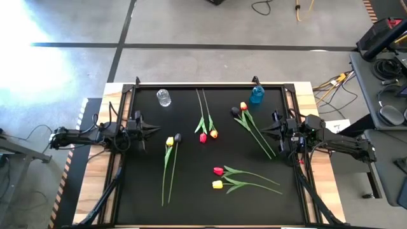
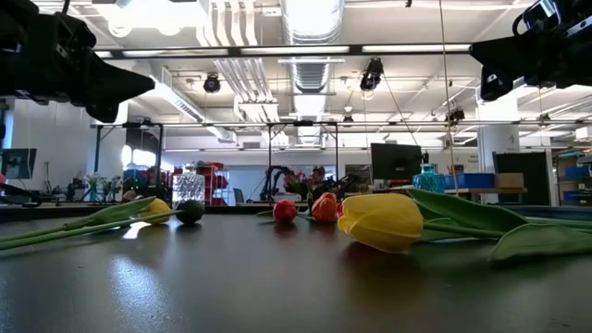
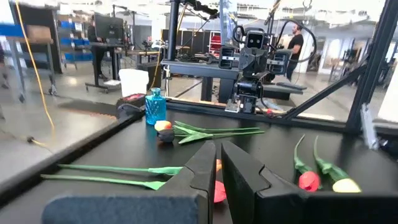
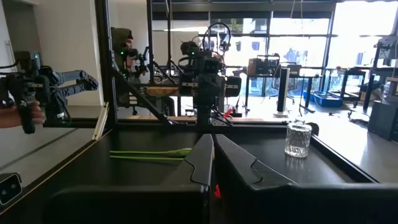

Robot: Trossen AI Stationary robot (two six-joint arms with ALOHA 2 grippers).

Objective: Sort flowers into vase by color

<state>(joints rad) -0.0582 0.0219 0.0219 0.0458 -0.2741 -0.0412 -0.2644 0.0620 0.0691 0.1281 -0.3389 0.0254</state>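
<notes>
Eight long-stemmed tulips [image 1: 206, 124] lay in pairs on the black table [image 1: 191, 191]. A clear glass vase [image 1: 164, 97] and a blue glass vase [image 1: 256, 95] stood near the far edge. The left gripper [image 1: 154, 130] and right gripper [image 1: 264, 130] hovered closed at opposite sides.

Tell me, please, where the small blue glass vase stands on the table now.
In the high view, the small blue glass vase stands upright at the far edge of the black table, on the right arm's side, just beyond the orange tulip and dark purple tulip.
</notes>
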